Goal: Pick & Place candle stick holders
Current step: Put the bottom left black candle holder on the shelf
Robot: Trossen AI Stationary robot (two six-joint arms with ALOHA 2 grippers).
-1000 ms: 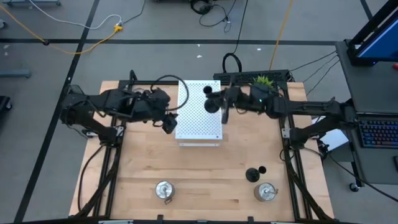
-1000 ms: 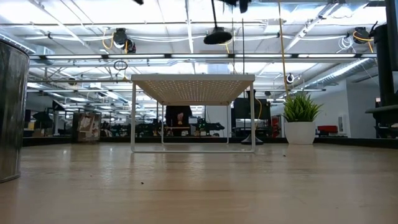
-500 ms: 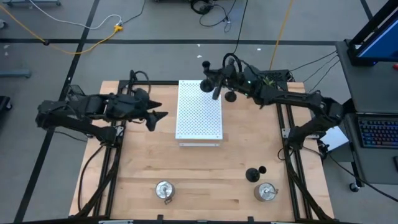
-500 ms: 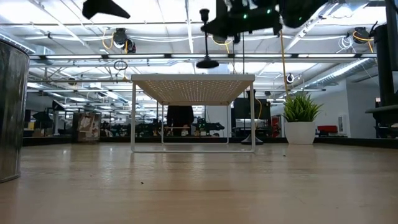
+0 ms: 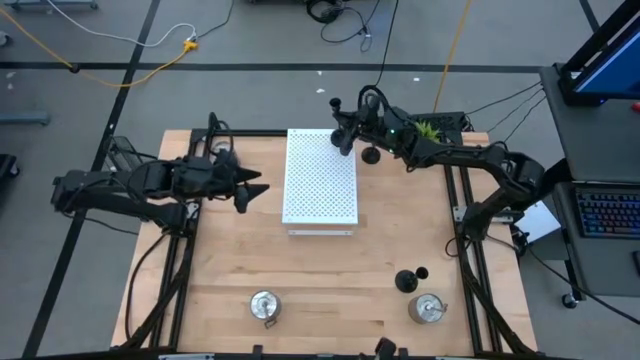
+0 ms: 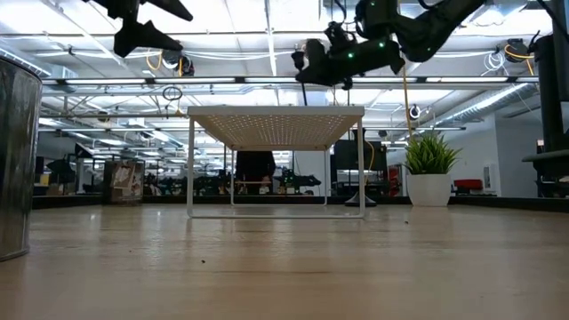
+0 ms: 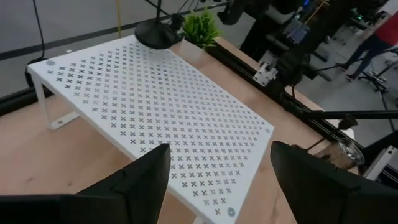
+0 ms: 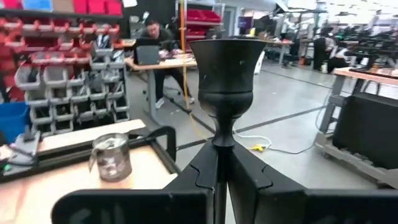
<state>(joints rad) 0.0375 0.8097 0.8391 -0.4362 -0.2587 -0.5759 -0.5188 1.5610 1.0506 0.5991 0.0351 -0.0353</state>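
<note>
Above the white board — right tool clamps a black holder (left tool apart, beside it).

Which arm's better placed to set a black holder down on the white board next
Right. The right gripper already clamps a black holder above the white board's far edge; the left gripper is open and empty beside it.

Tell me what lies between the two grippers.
In the high view, the white perforated board lies between the left gripper and the right gripper, which holds a black candle holder.
</note>
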